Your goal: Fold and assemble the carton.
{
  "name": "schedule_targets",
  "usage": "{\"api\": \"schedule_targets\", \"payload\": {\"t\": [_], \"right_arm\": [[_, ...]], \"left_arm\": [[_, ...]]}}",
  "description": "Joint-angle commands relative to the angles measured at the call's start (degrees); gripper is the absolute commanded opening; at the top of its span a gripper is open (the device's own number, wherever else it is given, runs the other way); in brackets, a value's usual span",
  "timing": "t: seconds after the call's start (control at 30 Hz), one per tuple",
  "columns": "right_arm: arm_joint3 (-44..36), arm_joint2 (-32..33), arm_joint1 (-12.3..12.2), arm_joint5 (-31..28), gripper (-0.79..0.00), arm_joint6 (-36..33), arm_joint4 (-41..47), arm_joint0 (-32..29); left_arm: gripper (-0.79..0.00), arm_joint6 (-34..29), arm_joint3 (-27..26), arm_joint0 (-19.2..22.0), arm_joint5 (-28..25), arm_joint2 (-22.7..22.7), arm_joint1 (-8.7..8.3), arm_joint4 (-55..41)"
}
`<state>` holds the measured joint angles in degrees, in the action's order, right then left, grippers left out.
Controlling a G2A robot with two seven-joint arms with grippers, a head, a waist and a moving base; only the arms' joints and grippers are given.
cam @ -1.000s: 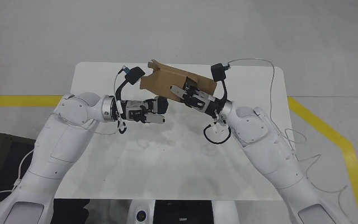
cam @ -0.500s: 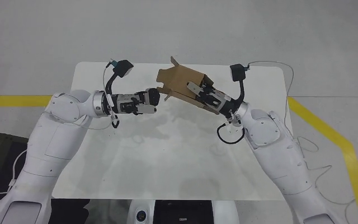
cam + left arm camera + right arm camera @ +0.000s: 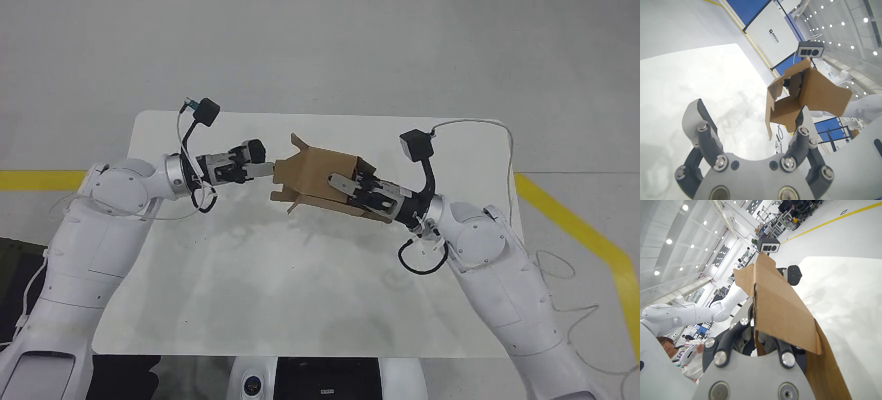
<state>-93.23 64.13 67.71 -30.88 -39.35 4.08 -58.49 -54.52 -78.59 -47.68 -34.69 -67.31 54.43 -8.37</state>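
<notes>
Top view: carton (image 3: 320, 178) hung above the desk (image 3: 300, 290) toward 12 o'clock, with the right pincer (image 3: 345, 185) clamped on a side wall. Left pincer (image 3: 751, 111) gaped wide and empty just off the carton's 9 o'clock flaps. Probably light, thin board that creases easily, so best gripped on panels near the folds, not flap tips.

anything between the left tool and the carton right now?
Nothing. In the left wrist view the open left tool faces the carton with only air between, white table below. The top view shows the same narrow bare gap.
</notes>
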Motion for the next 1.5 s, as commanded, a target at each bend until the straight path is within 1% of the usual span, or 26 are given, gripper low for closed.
{"api": "schedule_targets", "payload": {"t": [0.0, 0.23, 0.4, 0.8, 1.17, 1.47], "right_arm": [[0.05, 0.01, -0.01, -0.26, -0.785, -0.26, 0.59, -0.08], [-0.22, 0.90, -0.21, -0.71, -0.785, -0.42, 1.36, -0.82], [-0.70, 1.16, -0.25, -0.80, -0.785, -0.33, 1.66, -0.92], [0.71, -0.91, 0.28, -1.64, -0.785, 0.34, 2.08, 0.80], [1.91, -2.65, 0.68, -2.42, -0.785, -0.18, 2.60, 1.53], [3.00, -4.94, 1.19, -3.78, -0.785, -1.43, 3.95, 2.63]], "left_arm": [[0.000, 0.83, 0.79, 0.04, 0.30, 0.32, 0.10, 0.75], [0.000, 1.35, 3.87, 0.96, -0.16, 1.00, 0.34, 1.56], [0.000, 1.32, 4.92, 1.37, -0.29, 1.77, 0.54, 1.97], [0.000, -1.57, 2.75, 1.02, -1.79, 3.78, 0.84, 0.51], [0.000, -3.07, 1.88, 1.01, -1.77, 3.44, 0.71, -1.67], [0.000, -2.94, 2.00, 1.29, -1.53, 3.44, 0.74, -1.83]]}}
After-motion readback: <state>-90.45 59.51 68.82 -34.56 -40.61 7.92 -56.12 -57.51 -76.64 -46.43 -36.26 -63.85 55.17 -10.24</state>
